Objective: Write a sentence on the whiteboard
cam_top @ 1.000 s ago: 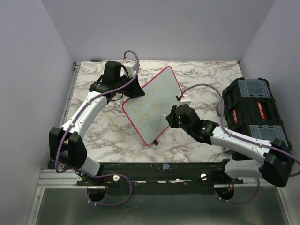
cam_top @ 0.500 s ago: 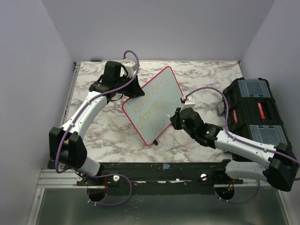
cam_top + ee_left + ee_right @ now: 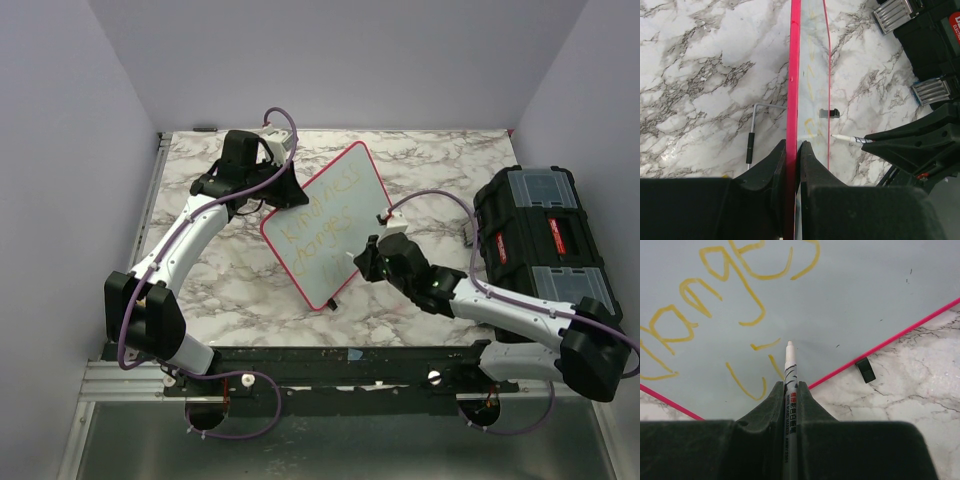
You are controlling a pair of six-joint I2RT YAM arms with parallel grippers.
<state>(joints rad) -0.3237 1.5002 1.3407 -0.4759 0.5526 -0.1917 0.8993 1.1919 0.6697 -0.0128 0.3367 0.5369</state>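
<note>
Since a second ago, my right gripper (image 3: 790, 386) has slid slightly down and left along the whiteboard (image 3: 325, 220). Its fingers are pressed tight on a slim white marker (image 3: 789, 357) whose tip is just off the glossy surface, beside short strokes under the yellow sentence (image 3: 318, 238). My left gripper (image 3: 793, 146) pinches the thin pink-red frame, holding the board tilted up off the marble-veined table (image 3: 220, 290). A small black clip (image 3: 866, 370) sits on the lower edge. A boxy black toolbox (image 3: 540, 230) stands beside my right arm.
</note>
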